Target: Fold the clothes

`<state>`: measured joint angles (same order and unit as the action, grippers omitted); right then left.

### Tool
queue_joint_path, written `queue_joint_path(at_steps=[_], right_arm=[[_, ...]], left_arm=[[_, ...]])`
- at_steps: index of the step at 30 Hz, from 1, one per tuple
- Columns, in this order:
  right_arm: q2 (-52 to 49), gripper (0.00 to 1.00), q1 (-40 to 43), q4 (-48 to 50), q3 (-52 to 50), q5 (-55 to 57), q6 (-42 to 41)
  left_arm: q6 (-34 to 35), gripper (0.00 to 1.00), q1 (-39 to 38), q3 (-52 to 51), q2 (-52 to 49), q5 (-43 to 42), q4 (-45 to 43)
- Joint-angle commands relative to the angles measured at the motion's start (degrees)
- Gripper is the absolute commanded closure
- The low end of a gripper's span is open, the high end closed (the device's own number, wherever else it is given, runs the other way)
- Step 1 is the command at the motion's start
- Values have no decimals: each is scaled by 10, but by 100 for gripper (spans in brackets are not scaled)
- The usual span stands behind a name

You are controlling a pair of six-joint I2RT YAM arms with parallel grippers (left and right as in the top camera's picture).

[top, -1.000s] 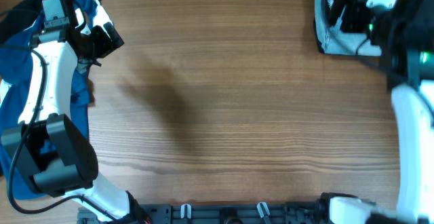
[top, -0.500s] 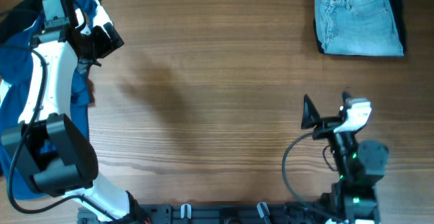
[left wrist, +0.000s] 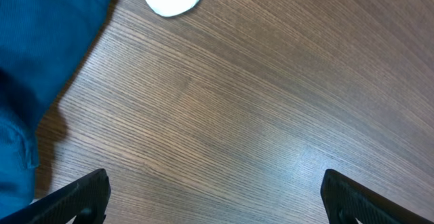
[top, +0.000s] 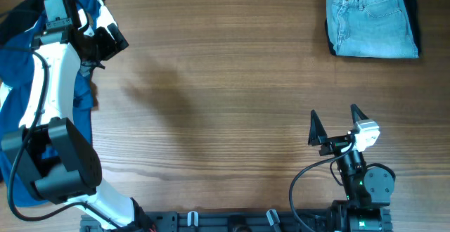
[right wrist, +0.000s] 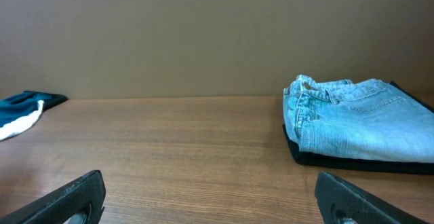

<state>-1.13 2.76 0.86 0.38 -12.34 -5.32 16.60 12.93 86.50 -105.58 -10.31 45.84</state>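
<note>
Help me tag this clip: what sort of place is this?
Likely a robotics lab workbench: a white robot arm over a wood-grain table, folded denim shorts, plain brown wall.

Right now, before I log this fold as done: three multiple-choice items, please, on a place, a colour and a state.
1. Where on the table do the denim shorts lie? A) centre B) far right corner C) near left corner
2. The garment at the left edge is: A) deep blue B) red C) yellow
3. The right gripper is: A) shut on shorts B) shut, empty C) open, empty
1 B, folded there in the overhead view; 2 A, plainly blue cloth; 3 C, fingers wide apart, nothing between.
</note>
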Motion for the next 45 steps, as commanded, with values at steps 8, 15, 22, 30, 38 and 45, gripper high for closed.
queue_joint_path(at_steps=[8, 15, 22, 30, 38, 45], right_arm=[[9, 0, -3, 1, -1, 8, -7], [9, 0, -3, 1, -1, 8, -7], [9, 0, -3, 1, -1, 8, -7], [9, 0, -3, 1, -1, 8, -7], [9, 0, -3, 1, -1, 8, -7], [9, 0, -3, 1, -1, 8, -7]], left_arm=[[-12, 0, 0, -3, -5, -1, -1], [-12, 0, 0, -3, -5, -1, -1], [-12, 0, 0, -3, -5, -1, -1], [-12, 0, 0, -3, -5, -1, -1], [-43, 0, -30, -25, 69, -3, -69], [-102, 0, -69, -402, 405, 3, -399]])
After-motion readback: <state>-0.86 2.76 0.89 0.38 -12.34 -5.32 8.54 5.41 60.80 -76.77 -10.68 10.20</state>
